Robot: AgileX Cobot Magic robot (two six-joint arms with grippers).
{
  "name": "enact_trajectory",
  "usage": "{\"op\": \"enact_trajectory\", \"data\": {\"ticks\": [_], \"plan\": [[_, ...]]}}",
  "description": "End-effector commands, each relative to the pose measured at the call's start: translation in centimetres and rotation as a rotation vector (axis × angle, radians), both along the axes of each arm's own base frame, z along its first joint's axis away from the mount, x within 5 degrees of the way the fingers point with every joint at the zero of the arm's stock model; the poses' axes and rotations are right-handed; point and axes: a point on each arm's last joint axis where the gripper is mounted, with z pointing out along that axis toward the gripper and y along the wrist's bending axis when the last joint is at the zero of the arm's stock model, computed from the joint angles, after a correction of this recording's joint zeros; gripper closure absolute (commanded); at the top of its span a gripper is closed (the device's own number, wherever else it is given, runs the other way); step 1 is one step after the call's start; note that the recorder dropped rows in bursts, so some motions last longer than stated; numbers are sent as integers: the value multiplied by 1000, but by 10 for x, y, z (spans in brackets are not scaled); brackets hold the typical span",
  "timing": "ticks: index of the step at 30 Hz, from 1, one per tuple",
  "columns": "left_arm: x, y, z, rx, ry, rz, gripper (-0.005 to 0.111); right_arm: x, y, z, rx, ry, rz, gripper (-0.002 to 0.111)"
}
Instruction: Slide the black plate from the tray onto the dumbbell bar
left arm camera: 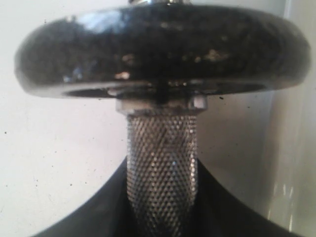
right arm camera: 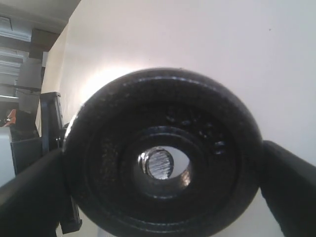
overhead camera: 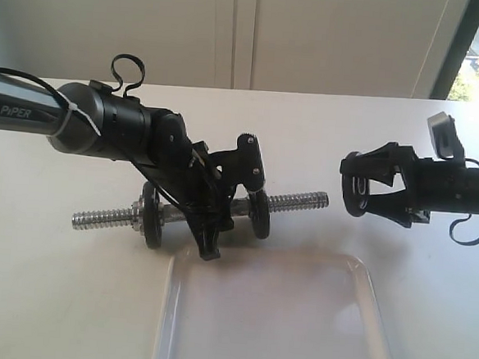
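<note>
Right claw [overhead camera: 370, 189] is gripping the round black cast-iron plate [overhead camera: 354, 186] by its rim, fingers [right arm camera: 291, 187] pressing on opposite edges. The plate is hanging on edge above the desk, right of centre frame, off the tray. Its hole is facing the threaded end of the short chrome dumbbell bar [overhead camera: 299, 202], near but apart. Left claw [overhead camera: 207, 226] is clamping the bar's knurled middle between two small black discs [overhead camera: 259, 214]. White glossy rectangular tray [overhead camera: 368, 287] is lying at lower centre on the white desk [overhead camera: 43, 289].
</note>
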Motion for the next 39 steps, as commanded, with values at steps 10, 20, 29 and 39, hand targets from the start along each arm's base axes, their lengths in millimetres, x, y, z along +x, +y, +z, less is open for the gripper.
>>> {"op": "enact_trajectory", "data": {"ticks": [10,20,29,39], "plan": [[-4,6,77,-138,-147,21,107,2,0,-2,84,10,-11,108],[-8,7,80,-129,-126,10,107,2,0,-2,87,15,-14,108],[-7,7,81,-134,-129,15,107,2,0,-2,93,28,-19,108],[-8,7,82,-132,-127,11,107,3,1,-2,107,43,-34,108]]}}
